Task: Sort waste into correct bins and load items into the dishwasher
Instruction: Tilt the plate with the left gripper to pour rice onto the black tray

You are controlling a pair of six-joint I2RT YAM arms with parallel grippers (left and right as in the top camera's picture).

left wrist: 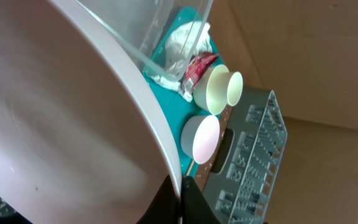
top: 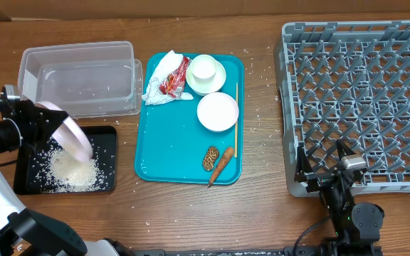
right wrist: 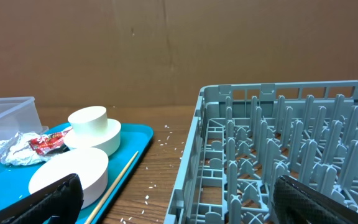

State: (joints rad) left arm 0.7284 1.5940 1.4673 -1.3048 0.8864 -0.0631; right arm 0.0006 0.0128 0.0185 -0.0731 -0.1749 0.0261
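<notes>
My left gripper [top: 43, 117] [left wrist: 180, 194] is shut on the rim of the large white plate [top: 75, 136] [left wrist: 61, 124], which tilts steeply over the black tray [top: 107, 135]. A heap of rice [top: 70, 169] lies in that tray. On the teal tray [top: 169, 142] are the napkin [top: 159, 84], wrapper [top: 176, 77], a cup [top: 203, 68] standing in a bowl [top: 218, 80], a second bowl [top: 217, 112], the brown food piece [top: 211, 158], the carrot stick [top: 221, 165] and the wooden stick [top: 237, 121]. My right gripper [top: 324, 160] [right wrist: 179, 205] stands open and empty at the dish rack's [top: 361, 92] front left corner.
The clear tub [top: 77, 75] sits behind the black tray with a few rice grains inside. Loose grains are scattered on the wooden table between the teal tray and the rack [right wrist: 278, 143]. A cardboard wall stands behind the table.
</notes>
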